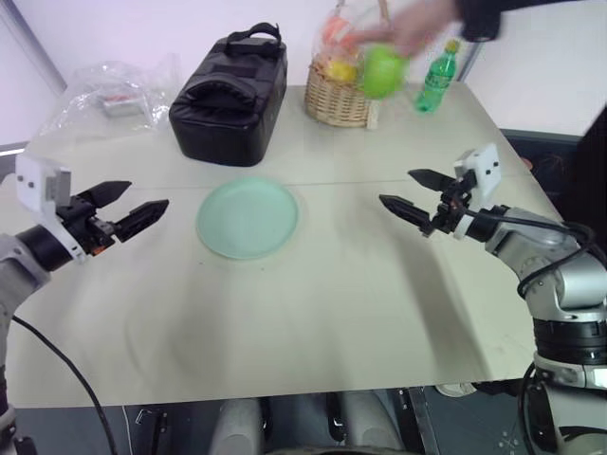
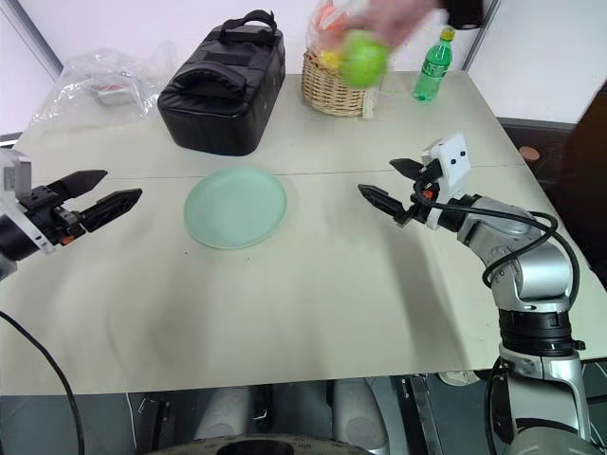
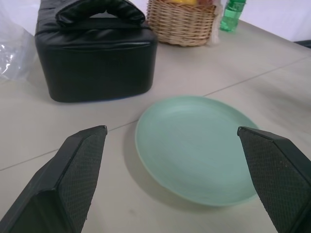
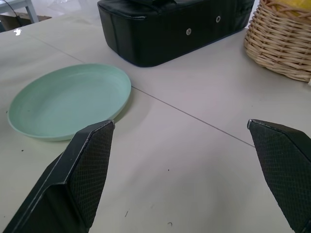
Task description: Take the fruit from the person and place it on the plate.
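A person's hand in a black sleeve holds the green fruit in the air at the far side of the table, in front of the basket. The pale mint plate lies flat mid-table with nothing on it. My left gripper hovers open to the plate's left, nothing between its fingers. My right gripper hovers open to the plate's right, below and nearer than the fruit. Both point inward toward the plate.
A wicker basket with wrapped orange and yellow fruit stands at the back. A black bag sits behind the plate, a green bottle to the basket's right, and crumpled clear plastic at the back left.
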Controlling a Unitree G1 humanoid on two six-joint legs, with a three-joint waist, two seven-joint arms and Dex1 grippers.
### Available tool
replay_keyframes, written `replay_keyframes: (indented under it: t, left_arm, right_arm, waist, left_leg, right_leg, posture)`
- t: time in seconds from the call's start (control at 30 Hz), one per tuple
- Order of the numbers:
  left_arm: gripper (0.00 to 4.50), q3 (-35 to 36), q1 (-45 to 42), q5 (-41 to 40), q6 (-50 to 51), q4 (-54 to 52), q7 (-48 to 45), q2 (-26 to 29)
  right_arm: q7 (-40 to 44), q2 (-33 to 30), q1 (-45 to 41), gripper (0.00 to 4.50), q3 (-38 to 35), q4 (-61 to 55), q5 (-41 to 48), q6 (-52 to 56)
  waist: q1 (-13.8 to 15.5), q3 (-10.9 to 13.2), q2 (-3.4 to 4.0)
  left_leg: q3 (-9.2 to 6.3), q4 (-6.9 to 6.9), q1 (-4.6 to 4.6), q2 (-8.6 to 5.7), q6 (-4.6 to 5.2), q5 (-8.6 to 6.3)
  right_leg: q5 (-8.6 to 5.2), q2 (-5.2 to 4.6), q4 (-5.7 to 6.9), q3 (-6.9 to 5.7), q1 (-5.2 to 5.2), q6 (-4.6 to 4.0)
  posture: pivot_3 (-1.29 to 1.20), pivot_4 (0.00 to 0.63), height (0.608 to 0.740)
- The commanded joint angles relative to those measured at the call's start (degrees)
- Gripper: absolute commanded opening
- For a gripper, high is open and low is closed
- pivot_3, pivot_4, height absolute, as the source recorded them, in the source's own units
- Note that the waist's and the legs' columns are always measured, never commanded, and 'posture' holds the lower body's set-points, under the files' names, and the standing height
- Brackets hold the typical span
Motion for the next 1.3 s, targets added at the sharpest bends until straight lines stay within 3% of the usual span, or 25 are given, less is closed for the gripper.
replay_keyframes:
  t: [0.03,0.37,0.6,0.83,1.3]
  left_arm:
    - [4.50,1.02,-0.68,0.63,-1.66,-0.50,0.19,0.06]
    - [4.50,1.93,0.77,1.93,-2.66,-2.95,3.23,-2.02]
    - [4.50,2.88,-1.97,6.25,-6.33,-10.04,14.62,-5.91]
    - [4.50,-4.94,-7.39,9.37,-4.11,-19.94,25.72,-11.34]
    - [4.50,-18.76,-20.26,20.78,-9.17,-7.89,26.98,-15.75]
  right_arm:
    - [-0.03,0.19,-0.16,4.46,-0.63,-1.03,-0.02,-1.16]
    - [-0.02,1.27,-5.74,4.46,-5.92,-6.60,16.39,11.47]
    - [-0.18,1.90,-6.74,4.46,-2.99,-5.22,14.04,10.37]
    - [0.70,4.04,-8.28,4.46,-0.08,-1.25,11.58,7.37]
    - [-1.11,5.98,-6.72,4.46,0.35,-3.14,10.80,6.35]
  waist:
    - [0.00,0.00,0.00]
    - [-0.03,0.00,0.01]
    - [0.37,-0.01,-0.03]
    - [1.38,-0.01,-0.04]
    - [1.49,-0.01,-0.04]
  left_leg:
    - [0.00,0.00,0.00,0.00,0.00,0.00]
    - [-0.02,-0.01,0.00,0.02,0.00,0.00]
    - [-0.02,0.01,0.00,0.01,0.00,0.00]
    - [-0.01,0.08,0.00,-0.03,0.00,0.00]
    - [-0.03,0.10,-0.01,-0.02,0.00,0.00]
  right_leg:
    - [0.00,0.00,0.00,0.00,0.00,0.00]
    - [0.00,0.01,0.01,-0.01,0.00,0.00]
    - [0.00,-0.02,0.01,0.00,0.02,0.00]
    - [0.02,-0.01,0.01,0.04,0.07,0.02]
    - [0.02,0.06,0.01,0.02,0.07,0.03]
  posture:
    - [0.00,0.150,0.740]
    - [0.00,0.150,0.740]
    - [0.00,0.150,0.740]
    - [0.00,0.150,0.740]
    - [0.00,0.150,0.740]
